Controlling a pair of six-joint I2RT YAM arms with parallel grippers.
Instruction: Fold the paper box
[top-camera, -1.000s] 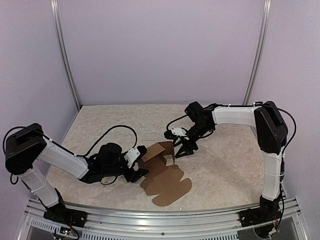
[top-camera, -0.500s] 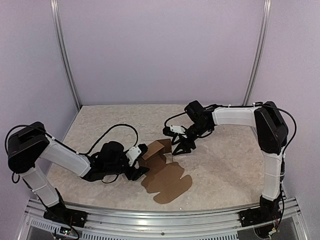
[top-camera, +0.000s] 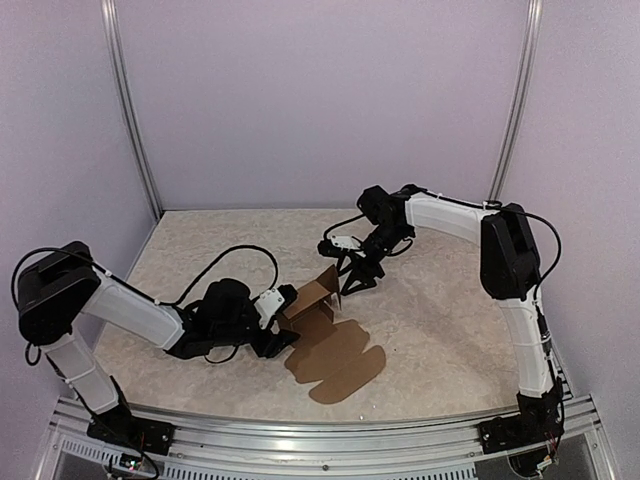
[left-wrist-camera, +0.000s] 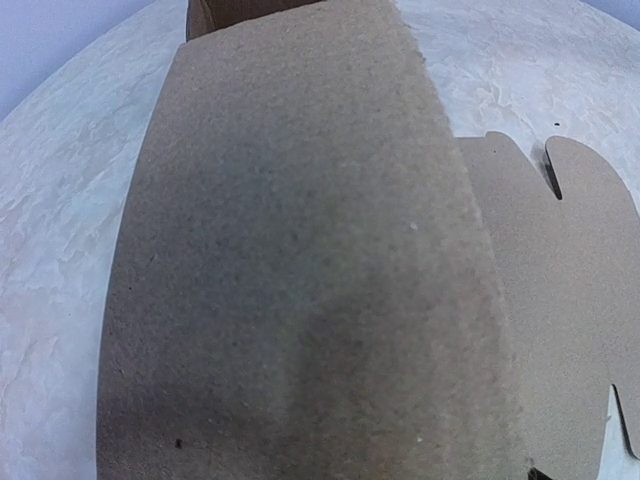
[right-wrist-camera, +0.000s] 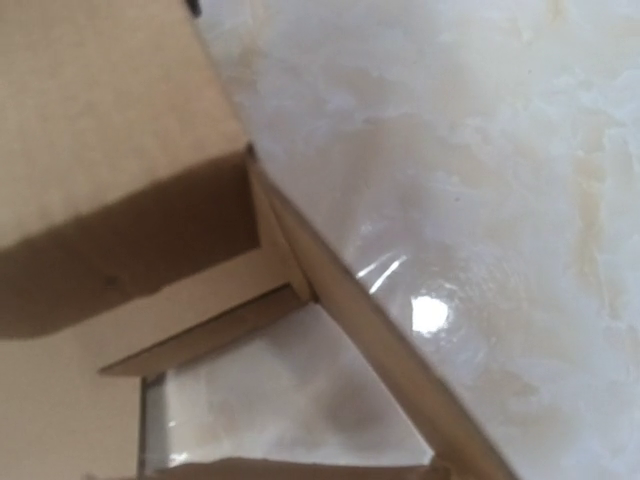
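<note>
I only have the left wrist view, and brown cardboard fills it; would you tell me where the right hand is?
Observer: From above, the right hand is at the far right edge of the raised part of the paper box.
Operator: Does that hand look open?
Observer: Yes, it stands open.
Operator: What does the right wrist camera show?
Observer: Folded panels meeting at a corner, with bare table visible through a gap between them.
</note>
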